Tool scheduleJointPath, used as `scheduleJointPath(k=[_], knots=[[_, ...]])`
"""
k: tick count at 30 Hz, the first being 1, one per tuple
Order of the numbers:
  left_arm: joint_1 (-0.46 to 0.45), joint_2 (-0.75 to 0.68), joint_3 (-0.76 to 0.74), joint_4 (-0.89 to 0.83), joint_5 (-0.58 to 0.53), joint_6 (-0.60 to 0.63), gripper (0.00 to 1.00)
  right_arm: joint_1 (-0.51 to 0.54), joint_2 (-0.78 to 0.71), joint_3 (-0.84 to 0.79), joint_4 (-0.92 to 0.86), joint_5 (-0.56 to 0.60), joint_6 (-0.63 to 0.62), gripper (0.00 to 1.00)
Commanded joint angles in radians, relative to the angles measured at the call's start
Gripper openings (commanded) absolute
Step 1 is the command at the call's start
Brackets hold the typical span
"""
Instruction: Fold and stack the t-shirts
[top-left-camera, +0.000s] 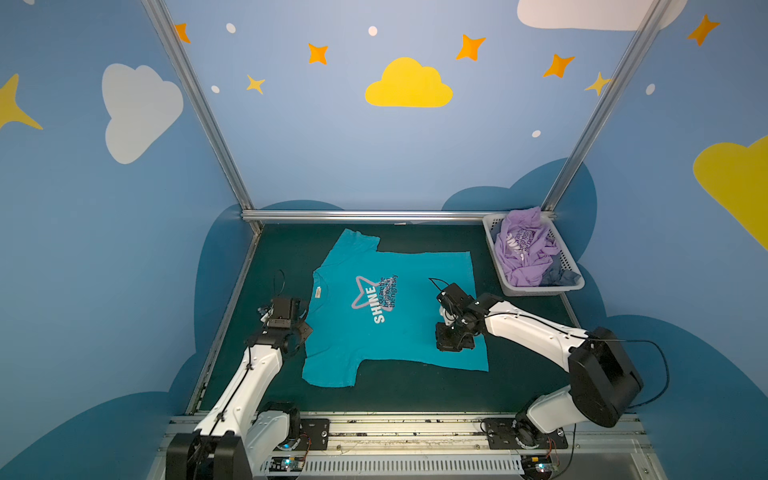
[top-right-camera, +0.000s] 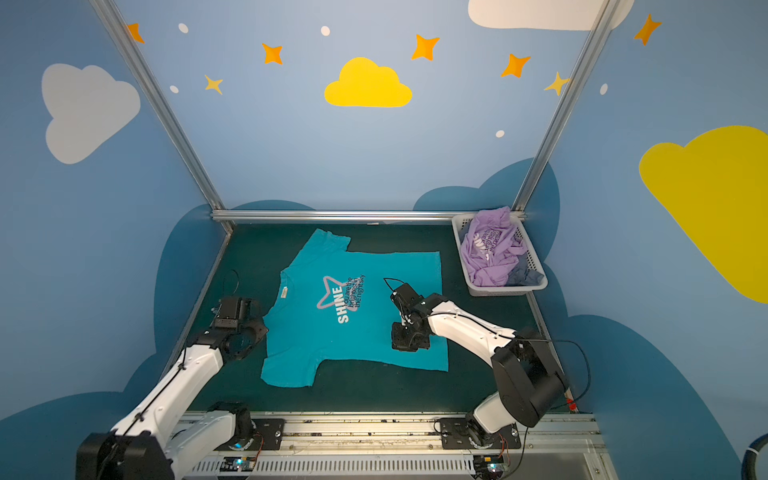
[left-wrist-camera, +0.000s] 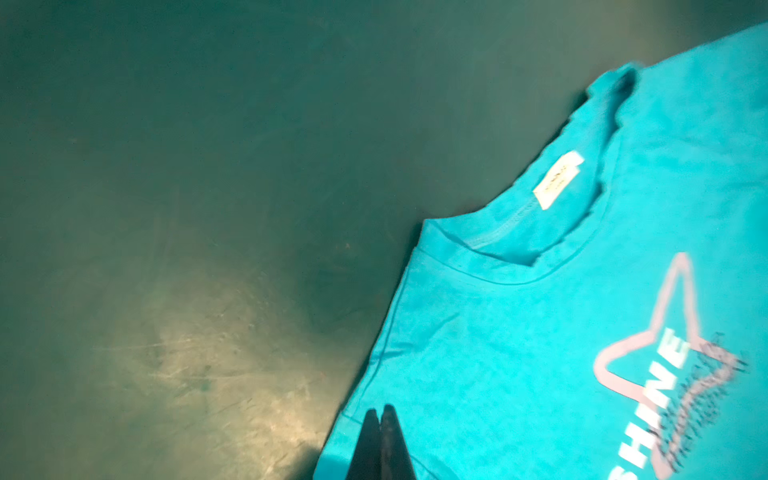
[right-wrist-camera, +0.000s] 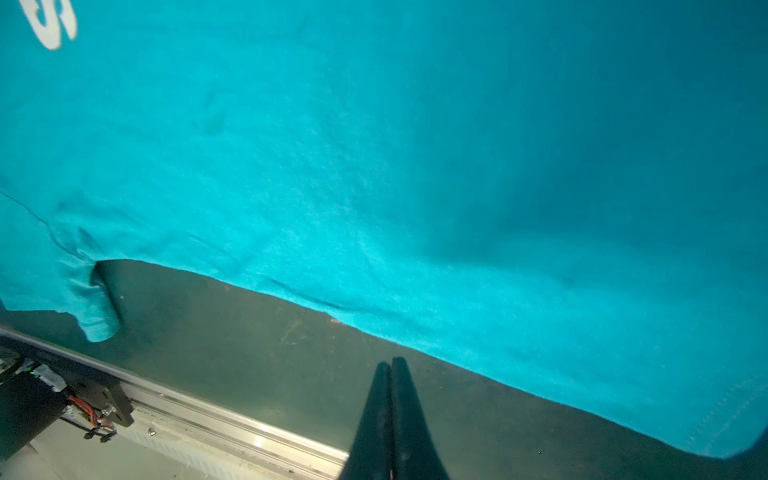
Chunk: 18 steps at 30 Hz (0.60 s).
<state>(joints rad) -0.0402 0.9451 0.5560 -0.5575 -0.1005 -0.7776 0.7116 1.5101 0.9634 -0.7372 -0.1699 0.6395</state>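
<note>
1. The teal short-sleeved cloth t-shirt lay spread flat and print-up on the dark green bench. Both sleeves were out to the sides and the white collar label was showing. Neither top view showed any fold in it.
2. The lavender t-shirt sat crumpled in the white perforated plastic basket. The basket stood just past the teal shirt's far hem corner, apart from it. A grey-blue cloth lay bunched beside the lavender shirt in the same basket.
3. The left tool had its fingers pressed together, with the tips over the teal shirt's shoulder beside the collar. Whether any cloth was caught between them could not be told.
4. The right tool was likewise pressed together. In its wrist view the tips hung over bare bench just off the teal shirt's side edge, toward the hem, pinching nothing visible.
5. Judged from this, the task was near its start. One shirt was laid out flat and ready, and the first fold seemed to be the step in hand, with a tool at each end of the shirt.
6. Every fold of the teal shirt was left to do. The lavender shirt had yet to be taken from the basket, spread and folded. The two then had to be stacked, and no stack existed.
</note>
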Motion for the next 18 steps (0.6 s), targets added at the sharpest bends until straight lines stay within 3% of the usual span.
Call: scheduleJointPath(k=[1,3,4,5,6,9,14,18], knots=[[-0.001,-0.048,-0.037,-0.061,0.008,-0.013,0.04,0.006,0.016,0.029,-0.039,-0.01,-0.017,0.0],[0.002,-0.036,-0.05,-0.035,0.02,-0.006,0.32,0.006,0.015,0.031,-0.034,-0.014,-0.015,0.0],[0.0,-0.016,-0.057,-0.005,0.035,-0.002,0.57,0.006,0.015,0.031,-0.034,-0.017,-0.015,0.0],[0.0,0.005,-0.062,0.021,0.054,0.004,0.68,0.006,0.015,0.032,-0.036,-0.018,-0.015,0.0],[0.001,0.037,-0.057,0.044,0.077,0.009,0.73,0.005,0.015,0.034,-0.038,-0.016,-0.015,0.0],[0.001,0.143,-0.031,0.081,0.108,0.025,0.7,0.006,0.006,0.027,-0.041,-0.01,-0.014,0.0],[0.002,0.338,0.022,0.111,0.108,0.04,0.45,0.005,0.007,0.017,-0.031,-0.01,-0.005,0.0],[0.001,0.452,0.04,0.172,0.125,0.024,0.33,0.003,0.02,0.018,-0.034,-0.011,-0.006,0.0]])
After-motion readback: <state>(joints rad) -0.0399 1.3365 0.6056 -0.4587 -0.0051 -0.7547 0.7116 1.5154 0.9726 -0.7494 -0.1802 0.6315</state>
